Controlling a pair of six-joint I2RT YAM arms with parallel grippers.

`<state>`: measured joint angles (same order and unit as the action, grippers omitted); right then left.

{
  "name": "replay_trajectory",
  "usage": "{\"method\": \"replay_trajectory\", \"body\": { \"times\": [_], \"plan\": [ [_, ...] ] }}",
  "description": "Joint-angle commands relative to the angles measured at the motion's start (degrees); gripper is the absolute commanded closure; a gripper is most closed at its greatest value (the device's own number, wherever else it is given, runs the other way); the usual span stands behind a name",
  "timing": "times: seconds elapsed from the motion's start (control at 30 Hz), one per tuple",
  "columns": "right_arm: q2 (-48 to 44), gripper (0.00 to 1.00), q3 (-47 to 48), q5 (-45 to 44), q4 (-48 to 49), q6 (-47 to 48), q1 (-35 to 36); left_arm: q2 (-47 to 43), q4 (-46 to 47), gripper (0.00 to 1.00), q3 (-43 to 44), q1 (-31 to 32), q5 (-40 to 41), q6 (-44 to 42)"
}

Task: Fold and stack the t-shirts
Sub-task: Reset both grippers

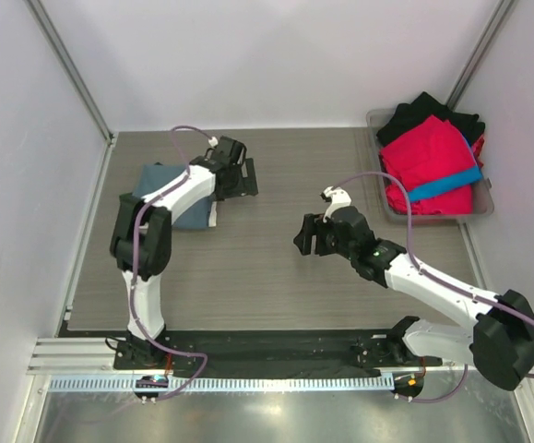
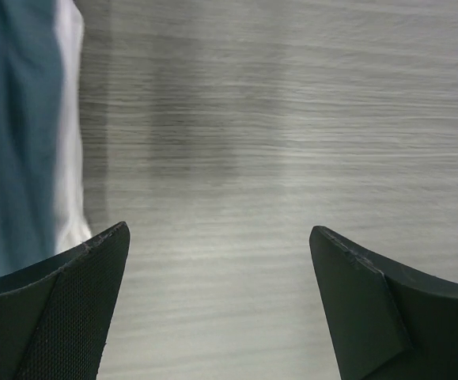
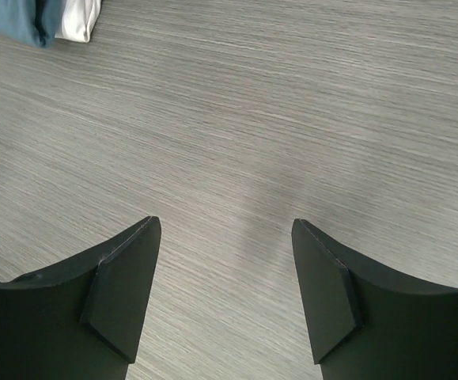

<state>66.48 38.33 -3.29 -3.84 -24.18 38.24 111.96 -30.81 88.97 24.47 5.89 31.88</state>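
A folded slate blue-grey t-shirt [image 1: 167, 196] lies on the table's left side, with a cream-white t-shirt [image 1: 212, 215] showing under its right edge. My left gripper [image 1: 246, 175] hovers open just right of this stack, over bare table. In the left wrist view the blue-grey t-shirt [image 2: 11, 119] and the cream-white edge [image 2: 69, 119] fill the left border, beside my open left gripper [image 2: 219, 229]. My right gripper [image 1: 303, 238] stands open over the table's middle with nothing between its fingers. The right wrist view shows my right gripper [image 3: 225, 222] and the stack's corner [image 3: 23, 20] far off.
A grey bin [image 1: 484, 205] at the back right holds a heap of red [image 1: 423, 157], black [image 1: 428, 109] and bright blue [image 1: 446, 181] t-shirts. White walls close in the back and both sides. The arm bases sit on a rail [image 1: 276, 351] at the near edge.
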Motion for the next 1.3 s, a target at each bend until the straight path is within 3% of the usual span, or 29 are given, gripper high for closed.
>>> {"method": "replay_trajectory", "body": {
  "times": [0.0,0.1,0.27,0.53,0.77,0.9,1.03,1.13,1.27],
  "plan": [
    [-4.3,0.27,-1.9,-2.7,1.6,-0.9,0.1,3.9,-0.5,0.04,4.0,0.1,-0.8,-0.9],
    [-6.6,0.26,-4.5,-3.0,1.4,-1.5,0.0,8.5,-0.6,0.04,5.5,0.1,-0.2,-0.4],
    [-9.7,0.22,-7.5,-3.3,1.3,-4.1,0.1,11.4,-3.5,0.04,6.2,-0.8,7.7,-0.3],
    [-10.9,0.17,-8.2,-8.0,-0.3,-3.3,0.1,2.5,0.0,0.03,-3.4,-8.6,4.2,1.9],
    [-14.2,0.14,-10.2,-16.3,0.7,-2.4,0.1,-12.9,9.1,0.00,-15.3,2.5,4.7,2.0],
    [-16.3,0.11,-14.8,-21.5,6.4,-1.7,0.1,-24.3,19.3,0.00,-32.9,10.8,5.4,3.1],
    [-17.3,0.10,-17.2,-22.3,8.8,-1.3,0.1,-33.8,29.0,0.00,-44.5,15.2,8.3,-0.4],
    [-18.2,0.12,-18.3,-19.6,10.0,-0.5,0.1,-35.2,35.0,0.00,-50.5,16.8,10.8,-3.7],
    [-20.3,0.11,-18.6,-20.1,8.9,-0.8,0.0,-35.1,37.7,0.02,-49.6,18.1,8.2,-4.6]
  ]
}}
